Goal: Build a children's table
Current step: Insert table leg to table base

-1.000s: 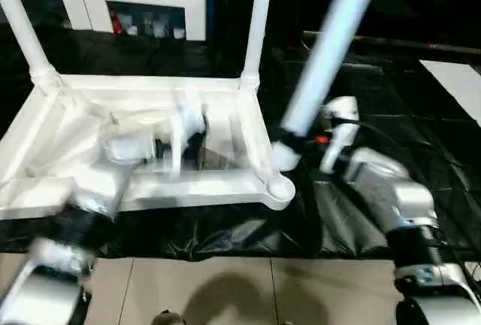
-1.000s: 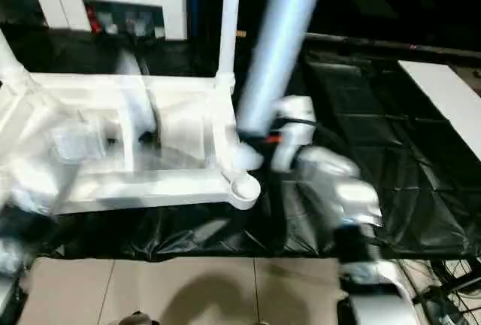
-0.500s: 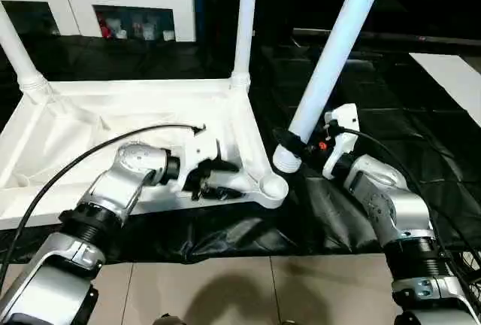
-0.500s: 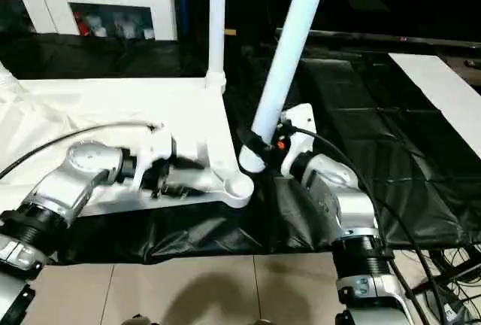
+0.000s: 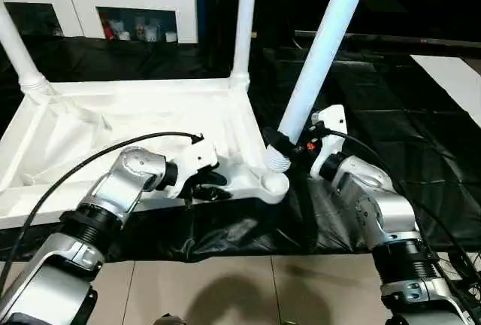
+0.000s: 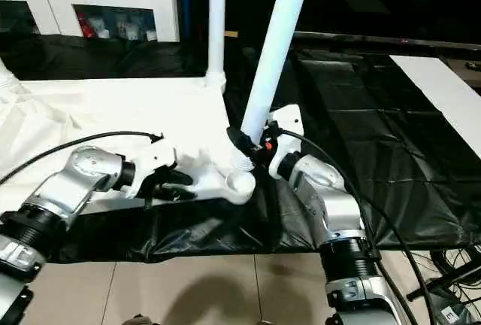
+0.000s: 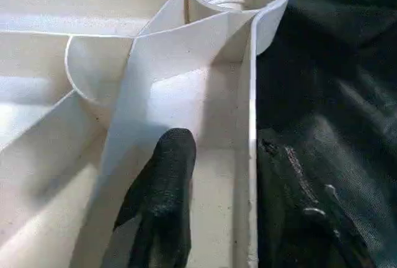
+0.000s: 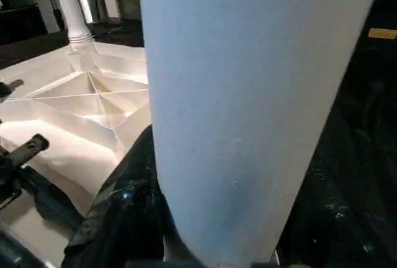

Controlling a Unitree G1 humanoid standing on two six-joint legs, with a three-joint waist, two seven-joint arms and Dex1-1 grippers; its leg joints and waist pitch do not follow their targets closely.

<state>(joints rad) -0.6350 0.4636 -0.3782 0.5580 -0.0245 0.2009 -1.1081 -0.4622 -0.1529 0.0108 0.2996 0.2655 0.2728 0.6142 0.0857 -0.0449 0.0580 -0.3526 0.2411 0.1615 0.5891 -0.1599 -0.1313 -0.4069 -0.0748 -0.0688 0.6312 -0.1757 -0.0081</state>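
In the eye views, the upturned white top [image 5: 113,126] lies on the black table [image 5: 391,114]. The right gripper [image 5: 289,147] pinches the tilted leg [image 5: 319,54] low, its threaded end at the corner socket [image 5: 274,183].

In the left wrist view, the left gripper's fingers [image 7: 162,200] straddle the top's thin wall.

In the right wrist view, the leg looks light, stiff and smooth; gripping low suits it.

A robotics lab: black-covered work table [image 5: 421,137], white cabinet [image 5: 98,1], tiled floor [image 5: 225,287].
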